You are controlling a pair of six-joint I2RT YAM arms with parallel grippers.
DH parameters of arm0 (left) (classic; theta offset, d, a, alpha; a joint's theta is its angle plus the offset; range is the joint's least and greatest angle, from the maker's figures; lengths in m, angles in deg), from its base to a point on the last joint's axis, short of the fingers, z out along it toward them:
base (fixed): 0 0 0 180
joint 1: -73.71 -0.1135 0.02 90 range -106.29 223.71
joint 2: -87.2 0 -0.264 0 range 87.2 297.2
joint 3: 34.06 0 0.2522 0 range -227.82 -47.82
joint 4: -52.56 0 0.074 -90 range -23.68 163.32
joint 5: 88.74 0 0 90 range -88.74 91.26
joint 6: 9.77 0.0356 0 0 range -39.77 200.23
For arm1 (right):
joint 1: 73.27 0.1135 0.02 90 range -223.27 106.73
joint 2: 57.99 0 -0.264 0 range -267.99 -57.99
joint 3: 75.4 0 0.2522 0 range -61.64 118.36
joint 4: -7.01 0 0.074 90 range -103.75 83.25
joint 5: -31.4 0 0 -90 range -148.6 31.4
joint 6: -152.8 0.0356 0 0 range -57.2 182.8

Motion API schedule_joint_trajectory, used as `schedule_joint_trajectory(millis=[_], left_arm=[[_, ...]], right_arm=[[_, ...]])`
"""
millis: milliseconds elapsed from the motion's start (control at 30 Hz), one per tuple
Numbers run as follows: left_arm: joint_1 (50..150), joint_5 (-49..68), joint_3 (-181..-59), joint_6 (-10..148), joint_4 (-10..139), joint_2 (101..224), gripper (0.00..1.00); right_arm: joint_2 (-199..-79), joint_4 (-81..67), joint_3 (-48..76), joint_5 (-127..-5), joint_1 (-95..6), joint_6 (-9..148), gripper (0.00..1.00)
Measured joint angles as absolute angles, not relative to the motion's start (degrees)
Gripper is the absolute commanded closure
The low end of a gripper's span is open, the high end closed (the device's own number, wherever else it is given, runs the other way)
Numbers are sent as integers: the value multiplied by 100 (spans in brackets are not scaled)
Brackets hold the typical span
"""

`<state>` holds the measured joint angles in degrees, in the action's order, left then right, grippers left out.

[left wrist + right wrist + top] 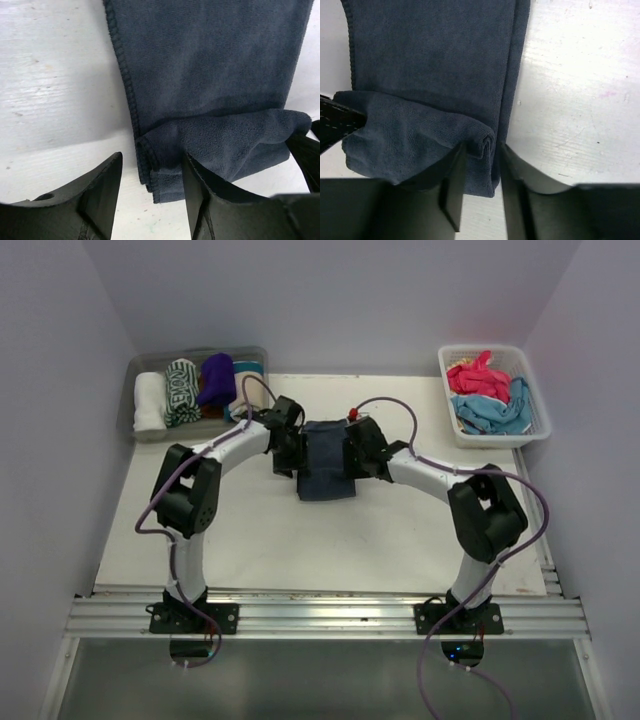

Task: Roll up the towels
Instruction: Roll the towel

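Observation:
A dark navy towel (325, 478) lies folded in a long strip mid-table. One end is turned over into a loose first roll (235, 140) (415, 135). My left gripper (292, 452) (151, 159) is open and straddles the left end of that roll, with its left finger (100, 190) clear of the cloth. My right gripper (357, 455) (482, 147) is open a little, and the roll's right end sits between its fingers. More towels are rolled in a clear tub (140, 365). Pink (472, 375) and light blue (495, 415) towels lie loose in a white basket (445, 370).
The tub at back left holds white (150, 400), green-patterned (181, 392) and purple (216, 378) rolls. The lattice basket stands at back right. An aluminium rail (320, 615) runs along the near edge by both arm bases. Walls enclose the table on three sides.

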<state>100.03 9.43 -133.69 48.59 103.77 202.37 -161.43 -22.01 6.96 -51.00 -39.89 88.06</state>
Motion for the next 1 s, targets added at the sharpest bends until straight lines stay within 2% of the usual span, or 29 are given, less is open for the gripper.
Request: schedule_joint_trajectory(millis=[100,200,233,267,300,367,400,500,633,1000], left_arm=[[10003,759,-13502,4863,10559,20224,45],[10003,541,-13522,4881,10629,20069,47],[10003,479,-13522,4879,10648,19990,48],[10019,425,-13522,4879,10661,19905,51],[10032,374,-13522,4876,10670,19813,60],[10069,315,-13517,4824,10670,19647,69],[10102,291,-13511,4822,10659,19569,79],[10228,517,-13277,4793,10399,19365,87],[10331,938,-12962,4780,10087,19402,92],[10180,1216,-13397,4802,9851,20629,95]], right_arm=[[-16064,-2258,702,-5006,-3993,8740,53],[-15789,-2328,689,-4897,-3993,8692,55],[-15664,-2343,689,-4884,-3993,8672,58],[-15542,-2341,689,-4888,-3991,8661,74],[-15437,-2337,687,-4903,-3991,8629,81],[-15312,-2319,687,-4927,-3989,8620,96],[-15293,-2300,687,-4943,-3967,8613,98],[-15371,-2278,685,-5115,-3934,8620,97],[-15662,-2138,683,-5528,-3914,8640,96],[-16938,-2214,1190,-5522,-4017,8672,98]])
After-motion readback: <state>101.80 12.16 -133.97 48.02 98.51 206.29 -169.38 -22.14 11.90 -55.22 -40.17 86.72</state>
